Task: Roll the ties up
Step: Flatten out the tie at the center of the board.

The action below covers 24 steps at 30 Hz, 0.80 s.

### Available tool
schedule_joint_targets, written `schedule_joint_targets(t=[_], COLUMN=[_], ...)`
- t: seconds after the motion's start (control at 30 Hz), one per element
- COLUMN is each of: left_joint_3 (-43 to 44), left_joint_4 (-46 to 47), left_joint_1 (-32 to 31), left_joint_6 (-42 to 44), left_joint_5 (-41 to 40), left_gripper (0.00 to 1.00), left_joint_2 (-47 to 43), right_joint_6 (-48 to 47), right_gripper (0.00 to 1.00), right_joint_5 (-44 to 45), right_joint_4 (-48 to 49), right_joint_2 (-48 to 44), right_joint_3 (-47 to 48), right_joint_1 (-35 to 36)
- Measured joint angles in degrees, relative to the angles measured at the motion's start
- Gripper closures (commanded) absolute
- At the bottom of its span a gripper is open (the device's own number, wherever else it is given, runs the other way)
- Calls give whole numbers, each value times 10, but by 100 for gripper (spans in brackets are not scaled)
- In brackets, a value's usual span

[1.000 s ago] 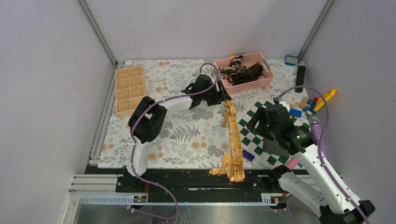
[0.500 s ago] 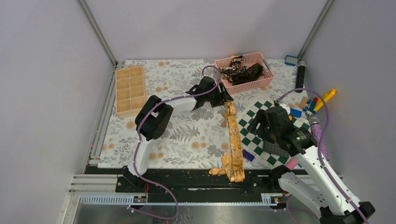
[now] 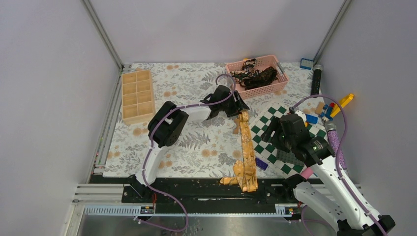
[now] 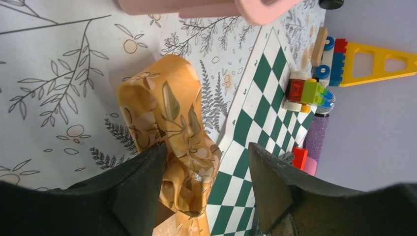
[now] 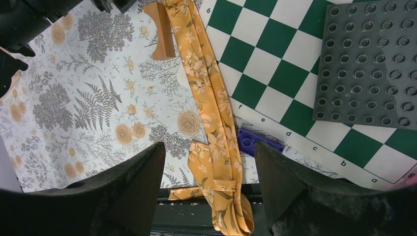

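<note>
A golden-tan tie (image 3: 246, 147) lies in a long strip down the floral mat, its near end bunched over the table's front edge (image 5: 223, 196). Its far end is folded over into a loose loop (image 4: 167, 98). My left gripper (image 3: 242, 109) is low over that loop, open, jaws astride it (image 4: 206, 147); the left finger (image 4: 142, 182) touches the fabric and the right finger stands apart from it. Dark ties (image 3: 255, 76) lie heaped in the pink basket. My right gripper (image 3: 271, 129) hovers open above the board's left edge, holding nothing (image 5: 209, 147).
The pink basket (image 3: 282, 83) stands at the back, a wooden compartment tray (image 3: 137, 95) at the left. A green-and-white checkered board (image 3: 268, 142) carries a grey baseplate (image 5: 373, 64). A purple brick (image 5: 251, 142) and a wooden block (image 5: 164, 29) lie beside the golden tie. Toy bricks (image 3: 334, 105) sit far right.
My left gripper has slid right and slightly nearer along the tie's far end, and its jaws have narrowed a little. The right gripper has barely shifted.
</note>
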Motion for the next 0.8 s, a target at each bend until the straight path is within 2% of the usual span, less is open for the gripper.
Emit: schedule_joint_targets(t=[0.33,0.53,0.6,0.63,0.8], left_joint_3=[8,22,22,23,28], left_joint_4=[30,44,47,51,57], left_joint_1=[-3,-11,-14,-15,-21], left_joint_6=[-20,-31,-34,-36,-40], left_joint_5=[-3,-2,-2,-2,-1], left_gripper=[39,24,23,24,39], left_joint_2=[6,27,31,31,35], right_joint_6=[0,1,2,3,4], right_gripper=[26,27,27,27,26], right_joint_5=[-1,-2,-2,-2,-4], right_joint_4=[0,-1,-2,-2,-2], right_joint_2=[-3,-10,-14,-14,-16], right_joint_3=[-5,-8,-8,-8,-8], right_joint_1=[0,0,0,0,0])
